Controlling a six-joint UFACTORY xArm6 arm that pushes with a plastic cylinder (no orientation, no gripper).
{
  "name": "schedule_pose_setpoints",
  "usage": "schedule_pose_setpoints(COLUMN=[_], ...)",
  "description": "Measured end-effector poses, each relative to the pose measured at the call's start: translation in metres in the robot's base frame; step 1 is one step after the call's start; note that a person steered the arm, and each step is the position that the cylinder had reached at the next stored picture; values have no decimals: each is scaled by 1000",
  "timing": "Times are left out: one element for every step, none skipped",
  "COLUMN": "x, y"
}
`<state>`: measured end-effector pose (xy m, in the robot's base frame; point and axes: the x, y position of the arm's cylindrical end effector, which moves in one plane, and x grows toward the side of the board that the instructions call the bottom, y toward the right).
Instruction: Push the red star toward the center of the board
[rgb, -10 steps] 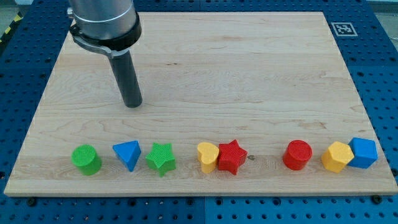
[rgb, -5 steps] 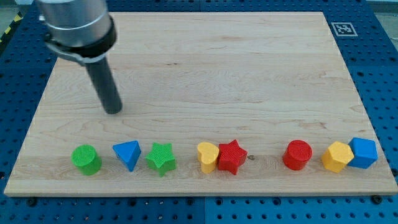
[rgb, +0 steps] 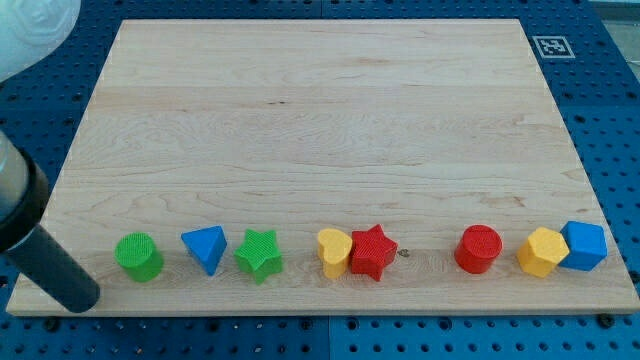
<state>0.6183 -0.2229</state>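
The red star (rgb: 373, 251) lies near the view's bottom edge of the wooden board (rgb: 320, 110), touching a yellow heart (rgb: 332, 251) on its left. My tip (rgb: 80, 298) is at the board's bottom-left corner, left of and below the green cylinder (rgb: 138, 257), far to the left of the red star.
Along the same bottom row lie a blue triangle (rgb: 206, 247), a green star (rgb: 259, 255), a red cylinder (rgb: 478, 248), a yellow block (rgb: 542, 251) and a blue block (rgb: 584, 245) touching it. A marker tag (rgb: 552, 46) sits off the board's top-right corner.
My rod has swept from the board's upper left down and to the left, to the bottom-left corner. No block has moved.
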Motion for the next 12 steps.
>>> schedule_pose_setpoints(x=[0,0,0,0,0,0,0,0,0,0,0,-10], y=[0,46,123,167,190,233,271,273,280,290,291,288])
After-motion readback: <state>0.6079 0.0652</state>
